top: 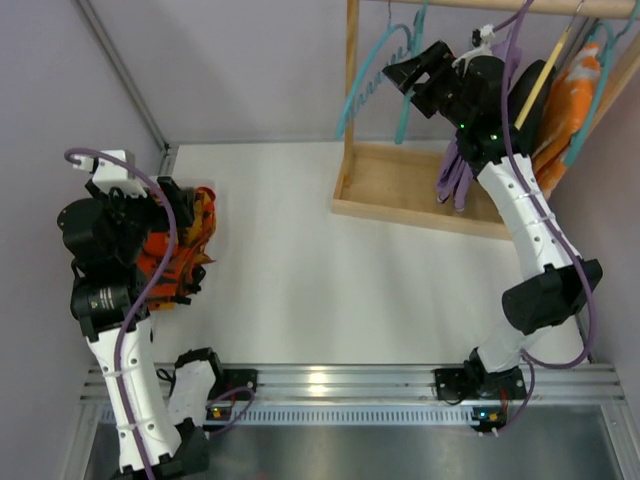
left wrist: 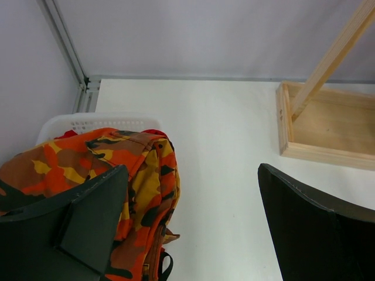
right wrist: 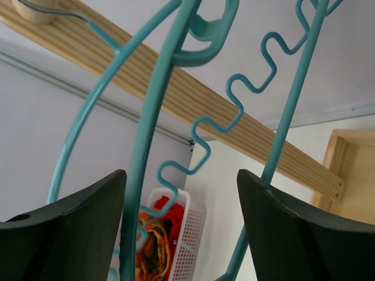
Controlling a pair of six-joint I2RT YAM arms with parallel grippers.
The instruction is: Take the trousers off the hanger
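- The white table runs from the arm bases to the far wall. You have the trousers on its left side and the hanger at its far right, well apart.
- The wooden rack stands at the far right. Its flat base is on the table and its post rises to a top rail.
- The trousers lie off the hanger in a crumpled camouflage heap on the left edge of the table, just beside your left arm. In the top view the heap's long axis runs near to far. In the left wrist view the cloth spills from the far basket down toward the camera.
- A white perforated basket sits under and behind the heap, with more orange and red cloth in it.
- An orange-and-white garment hangs at the right end of the rack.
- The hanger hangs from the top rail with its hook up, so its long axis is close to level. In the right wrist view its teal strands slant through the tilted frame.
- Your right gripper is raised at the rail with its jaws spread. Two teal strands pass between the fingers, and you cannot tell whether either pad touches them.
- Your left gripper is spread wide with nothing between the jaws. Its left finger overlaps the trousers, but contact is unclear.
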